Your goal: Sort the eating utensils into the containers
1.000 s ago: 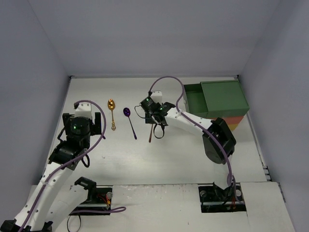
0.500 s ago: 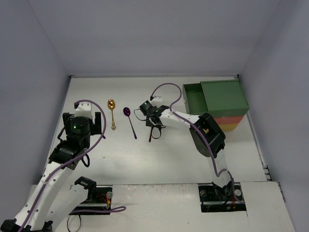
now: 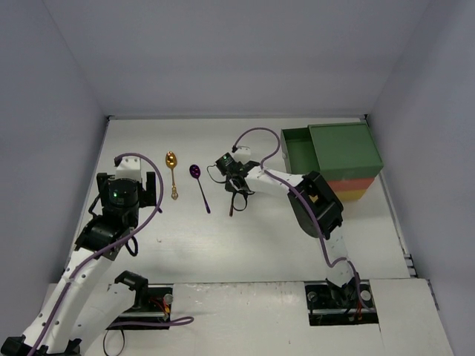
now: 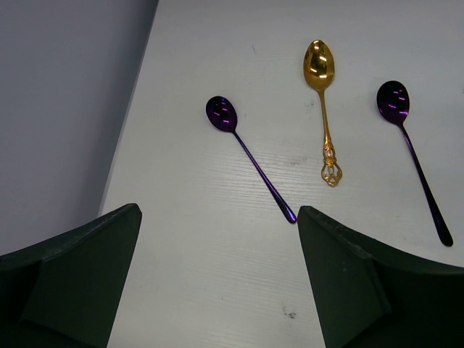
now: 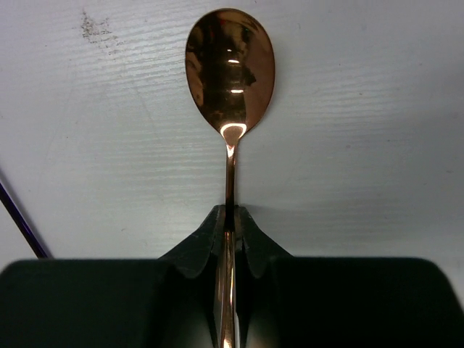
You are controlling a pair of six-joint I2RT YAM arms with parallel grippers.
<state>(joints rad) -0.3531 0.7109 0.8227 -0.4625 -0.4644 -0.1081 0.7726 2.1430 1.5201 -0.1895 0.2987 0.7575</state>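
The white counter carries a gold spoon and a purple spoon side by side, with a second purple spoon left of the gold one. A copper spoon lies near its middle. The stacked containers sit at its far right corner.

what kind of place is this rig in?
Likely a lab test cell, not a kitchen: white table boxed in by plain panels, left arm and right arm bolted at its near edge, stacked drawer-boxes as props.

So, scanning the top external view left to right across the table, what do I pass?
left gripper, open → gold spoon → purple spoon → copper spoon held in the shut right gripper → containers, the green top drawer pulled out to the left.
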